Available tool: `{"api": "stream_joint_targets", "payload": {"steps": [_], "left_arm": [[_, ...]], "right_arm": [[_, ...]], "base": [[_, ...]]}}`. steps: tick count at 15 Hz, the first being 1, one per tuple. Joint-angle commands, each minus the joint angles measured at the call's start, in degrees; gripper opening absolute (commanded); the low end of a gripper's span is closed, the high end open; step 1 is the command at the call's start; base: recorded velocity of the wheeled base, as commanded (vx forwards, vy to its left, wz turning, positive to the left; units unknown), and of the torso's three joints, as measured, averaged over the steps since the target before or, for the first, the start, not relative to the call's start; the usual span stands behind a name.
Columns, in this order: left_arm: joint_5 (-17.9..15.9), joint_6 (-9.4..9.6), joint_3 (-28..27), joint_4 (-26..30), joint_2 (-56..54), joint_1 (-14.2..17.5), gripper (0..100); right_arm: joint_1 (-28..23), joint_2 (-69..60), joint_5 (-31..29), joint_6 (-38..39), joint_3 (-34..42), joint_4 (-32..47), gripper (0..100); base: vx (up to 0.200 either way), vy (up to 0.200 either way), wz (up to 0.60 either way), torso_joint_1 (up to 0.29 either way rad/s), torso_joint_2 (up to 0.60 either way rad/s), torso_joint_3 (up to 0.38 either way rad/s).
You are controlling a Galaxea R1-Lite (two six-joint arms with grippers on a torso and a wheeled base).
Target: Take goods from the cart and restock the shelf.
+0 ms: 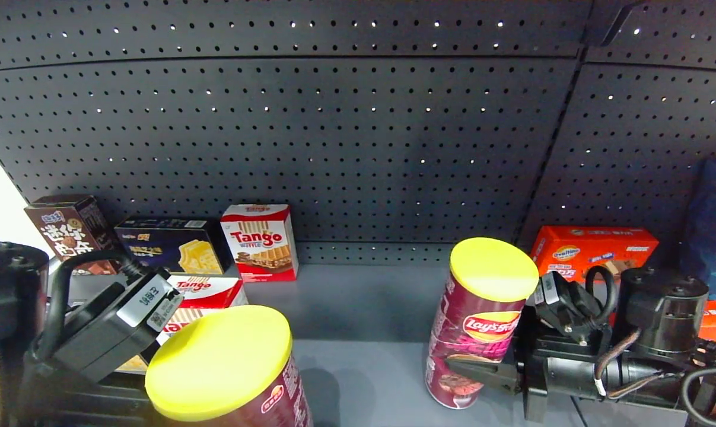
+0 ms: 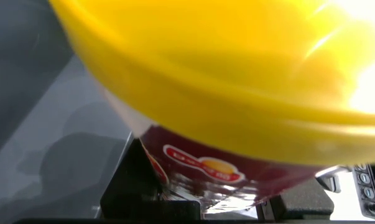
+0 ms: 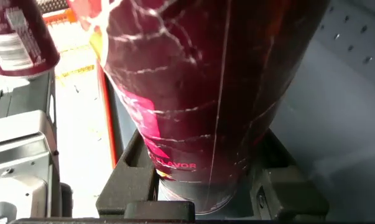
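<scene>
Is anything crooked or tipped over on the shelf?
Yes. The dark red chip can with the yellow lid held in the right gripper leans sideways instead of standing straight on the grey shelf. A red-and-white wafer box stands upright, as does a matching box behind. Nothing looks spilled.

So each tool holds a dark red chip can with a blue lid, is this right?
Not blue: the head view shows yellow lids. The left tool holds a dark red chip can and the right tool another, each yellow-lidded.
</scene>
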Motion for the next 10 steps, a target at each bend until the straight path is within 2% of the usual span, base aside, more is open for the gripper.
{"api": "stream_joint_targets", "payload": {"steps": [1, 8, 9, 10], "left_arm": [[0.0, 0.01, -0.1, 0.0, 0.7, 0.0, 0], [0.0, 0.01, -0.4, 0.0, 1.0, 0.2, 0], [0.0, 0.01, -0.4, 0.0, 1.0, 0.2, 0], [-0.1, 0.01, -0.4, 0.0, 1.0, 0.2, 0]], "right_arm": [[0.1, 0.9, 0.1, 0.0, 0.9, -0.2, 0], [0.3, 3.5, 0.1, -0.1, 1.0, -2.7, 0], [0.7, 3.4, 0.1, 0.0, 0.9, -2.7, 100], [0.7, 3.3, 0.0, 0.0, 1.0, -2.7, 100]], "base": [[0.000, 0.000, 0.00, 0.000, 0.00, 0.000], [0.000, 0.000, 0.00, 0.000, 0.00, 0.000], [0.000, 0.000, 0.00, 0.000, 0.00, 0.000], [0.000, 0.000, 0.00, 0.000, 0.00, 0.000]]}}
